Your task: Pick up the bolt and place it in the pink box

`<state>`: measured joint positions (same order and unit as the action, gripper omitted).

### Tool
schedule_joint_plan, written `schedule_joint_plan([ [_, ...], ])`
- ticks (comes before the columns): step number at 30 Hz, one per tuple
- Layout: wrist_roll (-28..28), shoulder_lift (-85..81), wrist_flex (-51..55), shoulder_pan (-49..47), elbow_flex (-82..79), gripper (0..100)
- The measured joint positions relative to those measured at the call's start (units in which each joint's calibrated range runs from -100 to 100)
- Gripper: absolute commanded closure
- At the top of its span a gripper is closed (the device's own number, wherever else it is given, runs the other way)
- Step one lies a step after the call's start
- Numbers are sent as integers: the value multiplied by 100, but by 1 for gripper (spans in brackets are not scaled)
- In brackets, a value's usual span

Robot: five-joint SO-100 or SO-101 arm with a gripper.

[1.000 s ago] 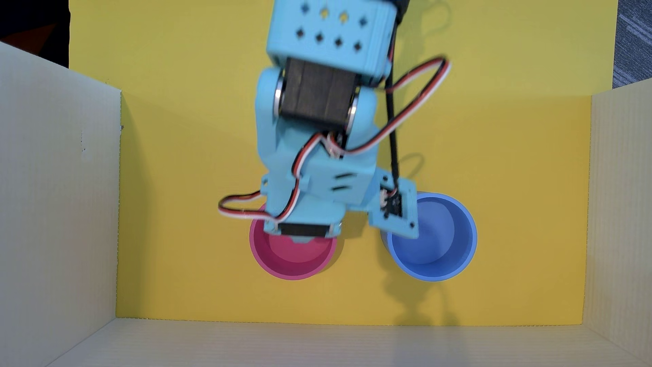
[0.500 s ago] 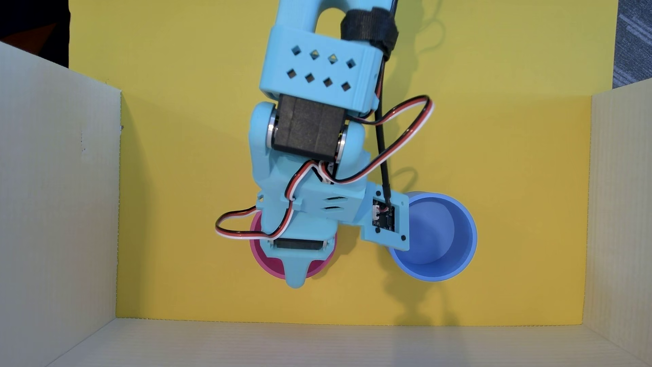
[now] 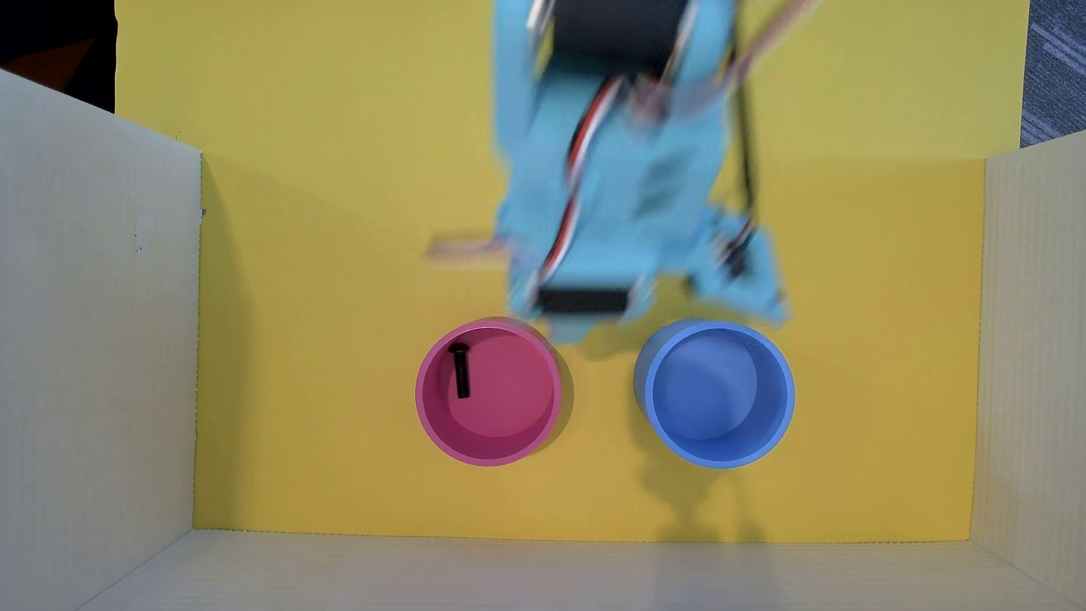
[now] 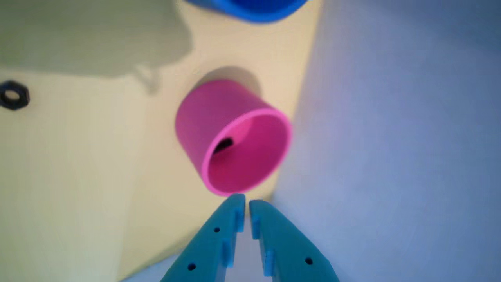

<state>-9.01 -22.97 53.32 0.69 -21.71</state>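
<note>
The black bolt [image 3: 460, 371] lies flat inside the pink box [image 3: 488, 460], against its left inner wall. In the wrist view only a dark bit of the bolt [image 4: 224, 145] shows inside the pink box [image 4: 207, 109]. My teal gripper [image 4: 246, 200] is shut and empty, its tips just off the box's rim, nearer the camera. In the overhead view the blurred teal arm [image 3: 617, 205] hangs above and behind the two containers and hides the fingertips.
A round blue container [image 3: 714, 461] stands right of the pink one and also shows in the wrist view [image 4: 250, 9]. A black hexagonal nut [image 4: 13, 95] lies on the yellow floor. White corrugated walls [image 3: 94, 352] enclose the left, right and front sides.
</note>
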Motion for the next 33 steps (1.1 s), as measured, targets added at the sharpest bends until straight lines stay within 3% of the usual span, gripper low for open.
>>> schedule_joint_plan([
  [4, 44, -1788, -788, -160, -1982, 99],
  [8, 493, -3449, -1379, -248, -3802, 99],
  [15, 894, -6085, -2099, -299, -6072, 99],
  [21, 908, -7483, -1807, -328, -7297, 99],
  [33, 928, -7517, -308, -372, -7748, 99],
])
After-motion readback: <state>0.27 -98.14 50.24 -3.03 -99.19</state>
